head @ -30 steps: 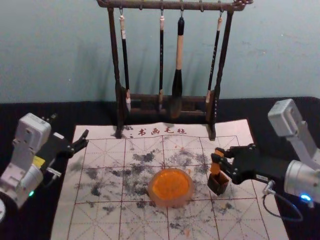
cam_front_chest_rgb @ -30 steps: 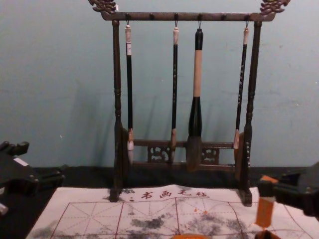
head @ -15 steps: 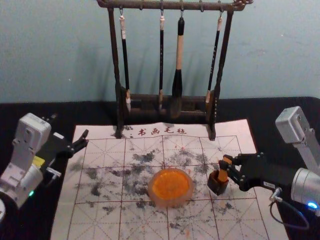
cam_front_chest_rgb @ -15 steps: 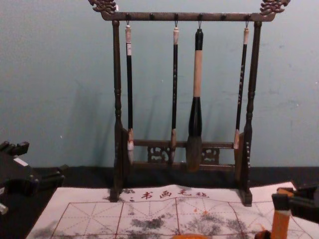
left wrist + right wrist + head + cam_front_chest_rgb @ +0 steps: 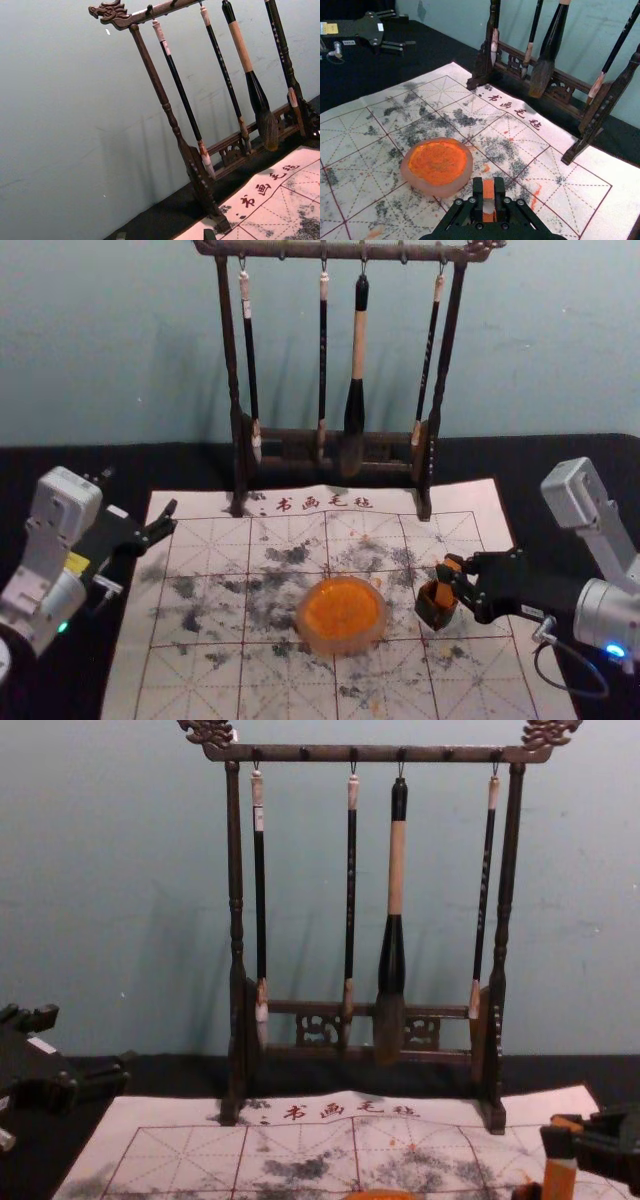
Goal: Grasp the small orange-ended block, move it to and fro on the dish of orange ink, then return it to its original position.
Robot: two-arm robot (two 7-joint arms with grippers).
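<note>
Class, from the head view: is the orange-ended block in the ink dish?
No: the right pincer holds the block by the dark box, right of the dish.

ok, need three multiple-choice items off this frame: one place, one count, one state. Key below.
1. Where is the ink dish, relative to the dark box?
A) left of it B) right of it C) on top of it

2. Brushes hanging on the rack?
A) three B) four C) five

3. Right claw?
A) open, empty B) shut on the orange-ended block C) shut, empty

1 A: head view shows it left.
2 B: chest view shows four.
3 B: right wrist view shows it pinched.
</note>
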